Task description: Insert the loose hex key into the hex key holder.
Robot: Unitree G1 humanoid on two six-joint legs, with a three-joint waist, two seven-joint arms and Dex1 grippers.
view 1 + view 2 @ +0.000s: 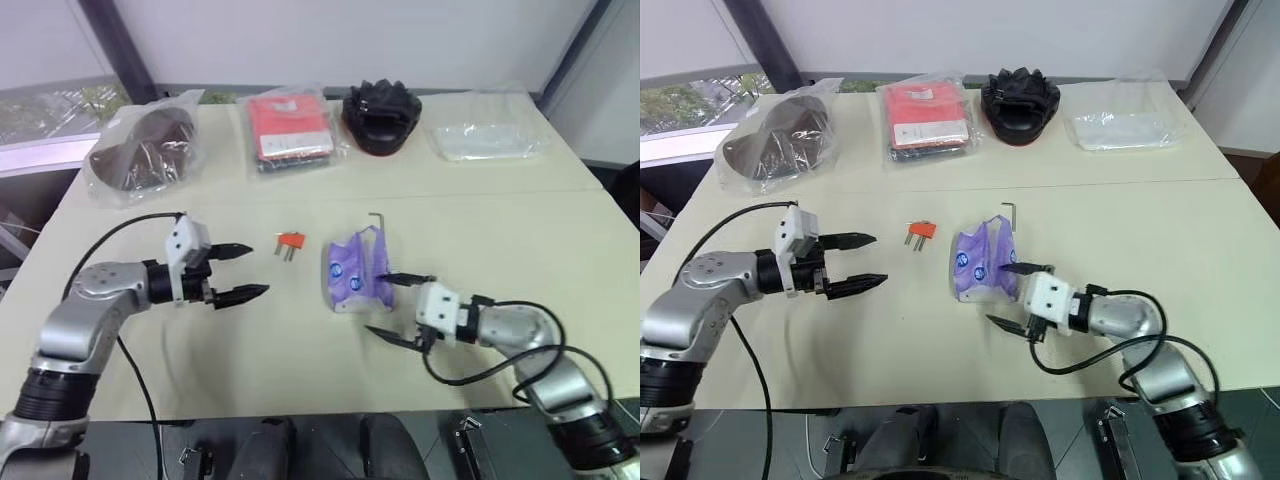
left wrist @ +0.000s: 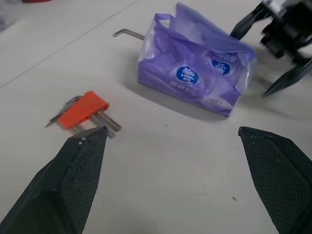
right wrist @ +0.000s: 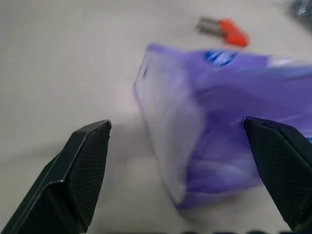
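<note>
On the beige tabletop point(image 1: 500, 230), the small orange-red plastic hex key holder point(image 1: 291, 241) lies near centre. The thin dark grey L-shaped metal hex key point(image 1: 377, 222) lies at its 3 o'clock, touching a purple plastic tissue packet point(image 1: 355, 272). Left pincer point(image 1: 240, 271), spread, sits at the holder's 8 o'clock; right pincer point(image 1: 397, 306), spread, at the packet's 5 o'clock.

The right gripper point(image 1: 1014, 298) hovers with fingers spread, just beside the purple tissue pack point(image 1: 980, 262). The loose hex key point(image 1: 1009, 213) lies beyond that pack. The hex key holder point(image 1: 921, 233) sits just ahead of the wide-open left gripper point(image 1: 867, 262).
</note>
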